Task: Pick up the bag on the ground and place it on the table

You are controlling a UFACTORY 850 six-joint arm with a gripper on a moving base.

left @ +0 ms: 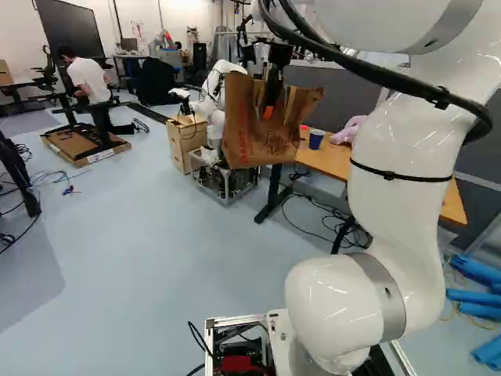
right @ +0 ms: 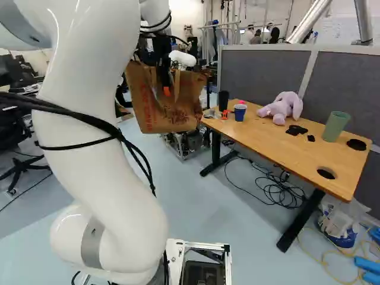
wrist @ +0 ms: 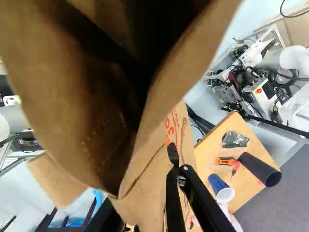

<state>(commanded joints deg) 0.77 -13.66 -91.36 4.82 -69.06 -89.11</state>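
Black two-fingered claw (right: 167,89): clamped on the brown paper bag (right: 146,108), beside the tan wooden bench (right: 261,136)
Handling: likely light, soft, easily crumpled
Best hold: high, near its opening

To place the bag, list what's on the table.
Packet, orange tool, red tool, black cup, blue cup, pink toy, green cup, black pieces. The toy hides whatever lies behind it.

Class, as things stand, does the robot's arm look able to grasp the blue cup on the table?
Probably not: its gripper holds the paper bag up in the air, so it would likely have to set that down before taking the blue cup.
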